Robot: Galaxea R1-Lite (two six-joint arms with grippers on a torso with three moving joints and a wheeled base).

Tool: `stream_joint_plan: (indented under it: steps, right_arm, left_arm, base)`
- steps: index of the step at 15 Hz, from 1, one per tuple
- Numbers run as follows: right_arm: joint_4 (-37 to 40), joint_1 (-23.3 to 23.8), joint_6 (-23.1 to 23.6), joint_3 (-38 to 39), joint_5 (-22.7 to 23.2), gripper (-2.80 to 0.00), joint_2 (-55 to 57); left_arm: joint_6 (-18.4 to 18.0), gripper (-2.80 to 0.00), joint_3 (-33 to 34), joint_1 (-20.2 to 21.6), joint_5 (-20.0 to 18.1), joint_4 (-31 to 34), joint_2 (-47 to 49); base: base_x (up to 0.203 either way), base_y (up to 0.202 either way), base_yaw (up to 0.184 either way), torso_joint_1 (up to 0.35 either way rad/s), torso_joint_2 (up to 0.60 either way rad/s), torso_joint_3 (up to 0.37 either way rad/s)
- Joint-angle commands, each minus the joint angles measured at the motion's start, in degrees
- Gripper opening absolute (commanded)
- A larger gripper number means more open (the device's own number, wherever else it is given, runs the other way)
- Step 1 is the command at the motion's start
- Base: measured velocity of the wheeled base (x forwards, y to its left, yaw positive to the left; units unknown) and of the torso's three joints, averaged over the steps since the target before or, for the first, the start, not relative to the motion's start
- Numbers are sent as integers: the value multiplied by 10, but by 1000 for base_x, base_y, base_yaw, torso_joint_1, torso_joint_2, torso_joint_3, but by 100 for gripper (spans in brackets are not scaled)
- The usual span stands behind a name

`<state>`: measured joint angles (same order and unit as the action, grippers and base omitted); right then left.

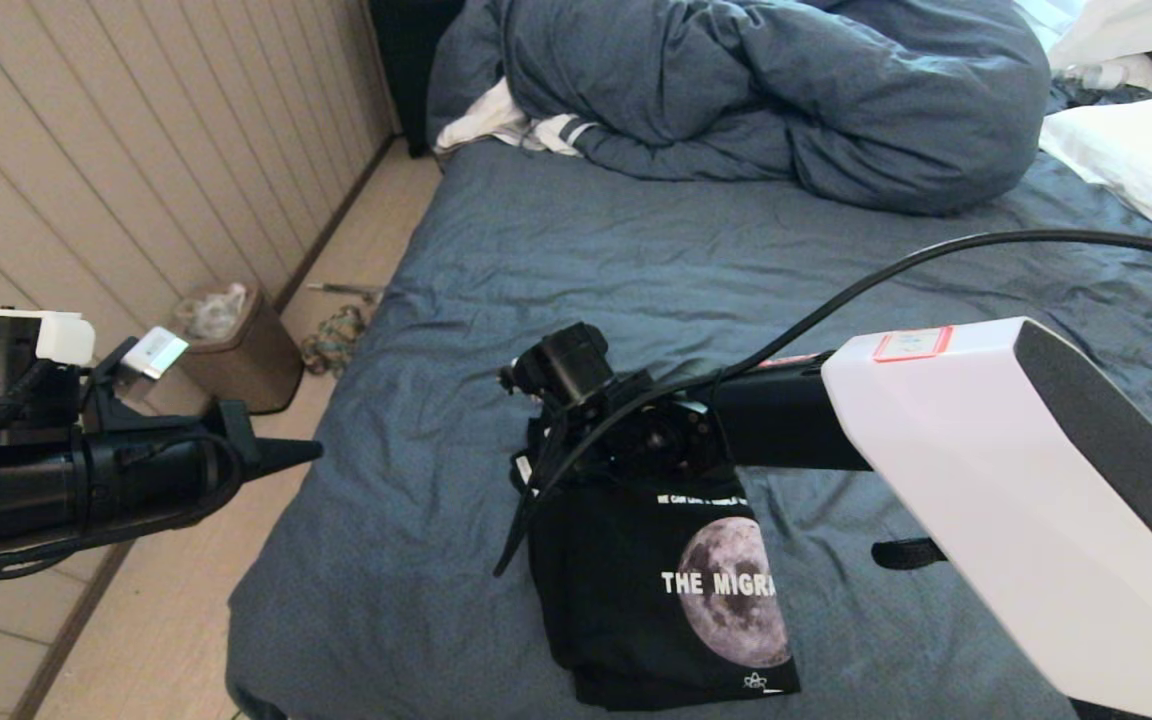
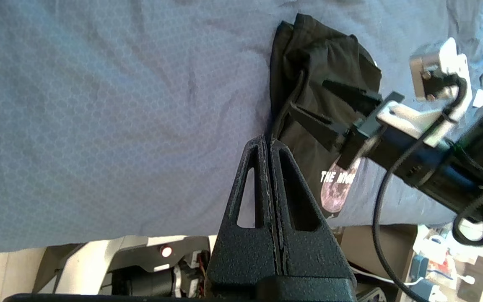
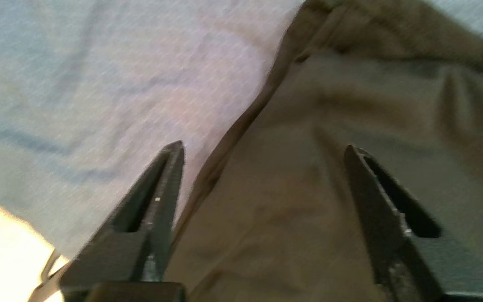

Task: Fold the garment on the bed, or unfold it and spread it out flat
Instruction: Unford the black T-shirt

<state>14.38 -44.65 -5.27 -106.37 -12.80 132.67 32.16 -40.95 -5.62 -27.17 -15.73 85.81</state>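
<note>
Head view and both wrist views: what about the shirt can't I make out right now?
- T-shirt print: in the head view the folded edge cuts off the white text.
- Far end of the shirt: the right hand hides it in the head view.
- Right wrist view: fabric blurred, layers unreadable.
- Left wrist view: the left hand covers one shirt edge.
</note>
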Motion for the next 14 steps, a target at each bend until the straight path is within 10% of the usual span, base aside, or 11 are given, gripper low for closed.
stream_joint_plan:
  steps: [1, 3, 4, 14]
  right_arm:
    - [1, 0, 3, -10, -11, 0, 14]
    - [0, -1, 11, -16, -27, 0, 22]
    - [0, -2, 19, -17, -34, -280, 23]
    - [-3, 4, 20, -4, -71, -280, -25]
  left_arm:
    - [2, -280, 2, 0, -2, -1, -2]
    - [3, -280, 4, 0, -2, -1, -6]
    - [3, -280, 4, 0, -2, -2, -6]
    - [4, -280, 20, -1, -2, -39, -1]
  base:
    - [0, 0, 0, 0, 0, 0]
    - [0, 0, 0, 0, 0, 0]
    - [0, 0, 0, 0, 0, 0]
    - [0, 0, 0, 0, 0, 0]
